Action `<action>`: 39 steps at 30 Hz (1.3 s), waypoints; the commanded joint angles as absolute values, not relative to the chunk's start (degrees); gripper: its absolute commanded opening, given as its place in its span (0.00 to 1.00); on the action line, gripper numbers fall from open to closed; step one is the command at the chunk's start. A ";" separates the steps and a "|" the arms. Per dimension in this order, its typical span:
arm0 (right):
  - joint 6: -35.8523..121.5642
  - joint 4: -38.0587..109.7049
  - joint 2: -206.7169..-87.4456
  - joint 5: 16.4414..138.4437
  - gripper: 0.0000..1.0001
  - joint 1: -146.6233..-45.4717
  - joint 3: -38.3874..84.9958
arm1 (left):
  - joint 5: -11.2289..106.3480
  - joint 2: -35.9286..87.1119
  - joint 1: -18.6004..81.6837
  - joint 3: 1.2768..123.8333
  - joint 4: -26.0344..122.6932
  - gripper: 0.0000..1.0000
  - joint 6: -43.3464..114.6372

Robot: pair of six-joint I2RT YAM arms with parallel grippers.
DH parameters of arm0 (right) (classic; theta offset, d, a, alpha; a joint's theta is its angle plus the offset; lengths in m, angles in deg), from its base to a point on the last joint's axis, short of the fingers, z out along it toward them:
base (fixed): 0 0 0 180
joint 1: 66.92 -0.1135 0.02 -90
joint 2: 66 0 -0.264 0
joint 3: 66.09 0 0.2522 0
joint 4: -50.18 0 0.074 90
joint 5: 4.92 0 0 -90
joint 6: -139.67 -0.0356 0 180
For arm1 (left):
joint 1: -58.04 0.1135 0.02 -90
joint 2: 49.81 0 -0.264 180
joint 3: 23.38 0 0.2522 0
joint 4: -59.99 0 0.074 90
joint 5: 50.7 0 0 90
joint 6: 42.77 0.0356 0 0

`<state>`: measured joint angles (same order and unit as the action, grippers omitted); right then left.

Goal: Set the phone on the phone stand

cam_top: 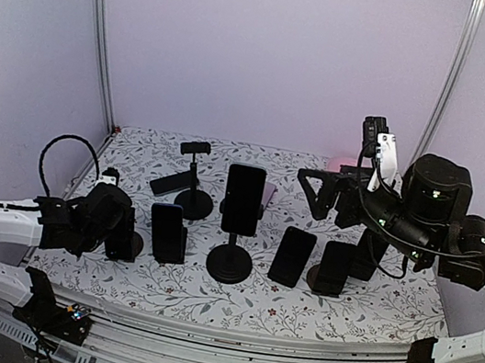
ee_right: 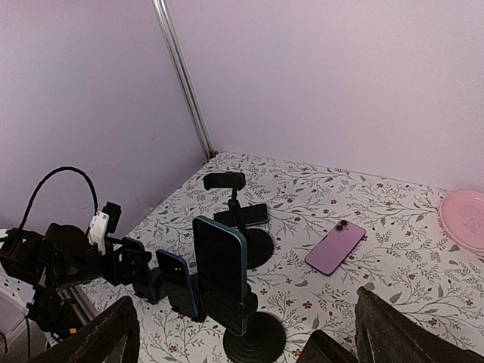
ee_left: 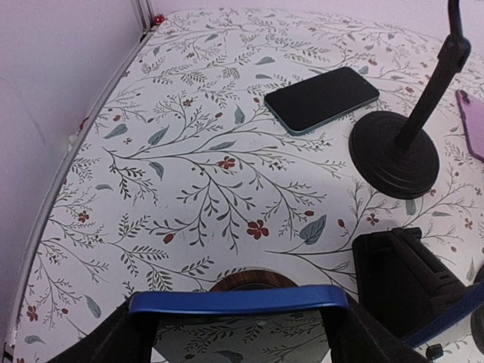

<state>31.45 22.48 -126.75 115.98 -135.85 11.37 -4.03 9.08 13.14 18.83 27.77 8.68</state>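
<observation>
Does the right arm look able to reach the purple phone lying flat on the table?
Probably yes: the purple phone lies apart from the stands, with nothing between it and the open right tool.

Readable text: none | upright phone (ee_right: pixel 221 265): screen dark, blank | purple phone (ee_right: pixel 335 246), back up: no legible logo | blue phone (ee_left: pixel 238 301), edge: plain | pink plate (ee_right: pixel 446 215): faint centre mark, too small to read

Lilac walls (cam_top: pixel 274 47) — floral tabletop (cam_top: pixel 295 311)
</observation>
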 commanded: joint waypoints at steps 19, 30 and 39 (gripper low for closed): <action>31.46 23.73 -127.08 115.23 0.99 -135.51 11.39 | -3.16 5.53 12.51 20.27 28.92 0.87 8.92; 31.48 23.70 -127.53 115.11 0.99 -135.52 11.47 | -3.38 4.09 12.50 20.71 27.69 0.92 8.91; 31.41 23.63 -128.21 115.32 0.99 -135.56 11.57 | -1.75 1.39 12.44 22.73 26.83 0.97 9.69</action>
